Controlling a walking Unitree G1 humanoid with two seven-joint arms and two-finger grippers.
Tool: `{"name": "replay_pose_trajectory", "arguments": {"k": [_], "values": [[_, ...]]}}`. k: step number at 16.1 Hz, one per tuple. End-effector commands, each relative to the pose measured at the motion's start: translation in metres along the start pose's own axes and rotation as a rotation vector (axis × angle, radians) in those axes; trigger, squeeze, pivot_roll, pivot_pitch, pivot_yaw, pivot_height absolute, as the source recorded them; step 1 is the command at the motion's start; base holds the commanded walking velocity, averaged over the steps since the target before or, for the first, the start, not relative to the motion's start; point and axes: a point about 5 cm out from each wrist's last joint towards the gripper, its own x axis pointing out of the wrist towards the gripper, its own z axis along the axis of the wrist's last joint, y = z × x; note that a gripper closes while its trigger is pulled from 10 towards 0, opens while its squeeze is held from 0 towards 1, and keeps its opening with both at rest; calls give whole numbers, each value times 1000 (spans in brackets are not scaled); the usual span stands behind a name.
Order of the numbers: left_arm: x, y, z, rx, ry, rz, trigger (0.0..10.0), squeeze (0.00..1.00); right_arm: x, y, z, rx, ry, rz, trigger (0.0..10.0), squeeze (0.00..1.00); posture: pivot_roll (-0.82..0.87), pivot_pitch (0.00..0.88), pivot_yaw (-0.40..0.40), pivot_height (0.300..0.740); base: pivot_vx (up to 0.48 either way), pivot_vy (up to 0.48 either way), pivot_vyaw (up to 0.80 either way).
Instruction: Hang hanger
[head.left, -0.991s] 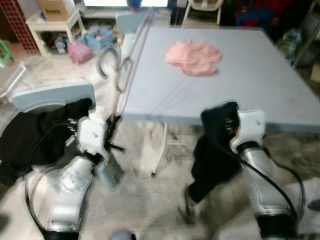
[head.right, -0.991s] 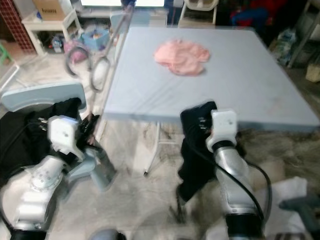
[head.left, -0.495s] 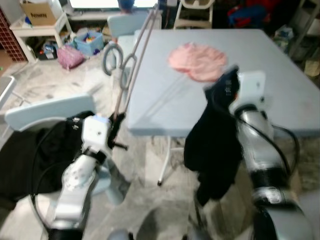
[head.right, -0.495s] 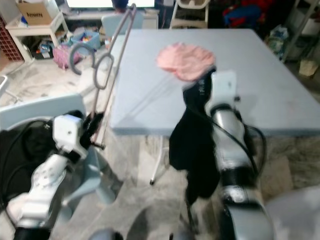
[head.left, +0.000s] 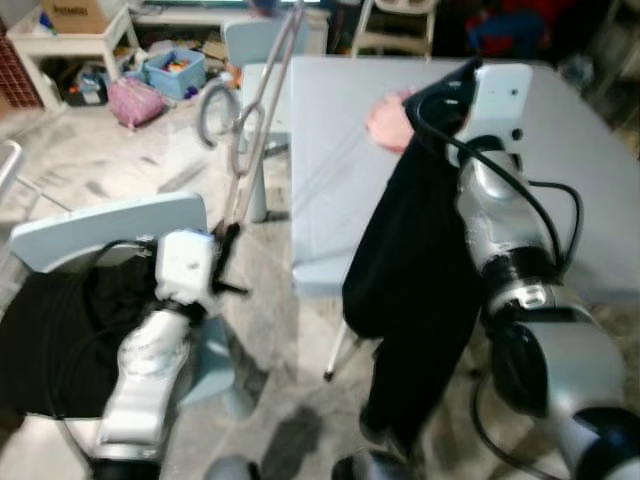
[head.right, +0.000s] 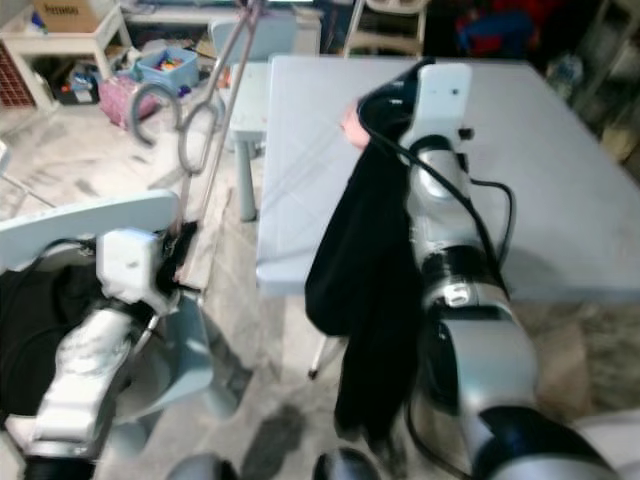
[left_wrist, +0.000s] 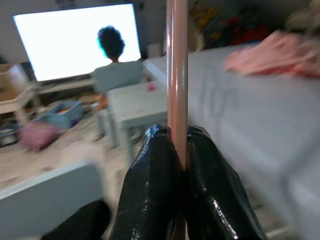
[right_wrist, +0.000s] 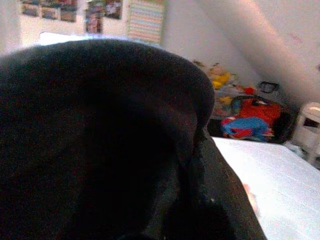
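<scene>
My left gripper (head.left: 229, 243) is shut on the thin pink rod of the hanger (head.left: 262, 120), low at the left. The rod slants up toward the table's far left corner, with grey hooks (head.left: 217, 112) partway up. In the left wrist view the fingertips (left_wrist: 156, 145) pinch the rod (left_wrist: 177, 60). My right gripper (head.left: 455, 88) is raised high over the grey table (head.left: 330, 200). A black garment (head.left: 420, 250) hangs from it down past the table's front edge and hides its fingers. The same garment (right_wrist: 100, 150) covers the right wrist view.
A pink cloth (head.left: 385, 118) lies on the table behind the garment. A light blue chair (head.left: 110, 225) with black clothes (head.left: 50, 330) stands at my left. A pink bag (head.left: 135, 100), a blue bin (head.left: 175, 68) and a small white table (head.left: 60, 40) are at the far left.
My right arm has lifted the black garment somewhat and moved it forward from the table's front edge. The left gripper keeps hold of the hanger. The camera has shifted.
</scene>
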Motion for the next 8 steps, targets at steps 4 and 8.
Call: {"name": "replay_pose_trajectory", "arguments": {"k": [4,8], "values": [[-12,-1,4,1,-12,11,10000,0,9,-29,21,55,-61,-98,10000,0,86,61,-88,740,0,0,0],[-9,-4,6,-15,-13,-23,10000,0,-5,-40,-8,17,-21,-89,10000,0,60,69,-56,740,212,0,0]]}}
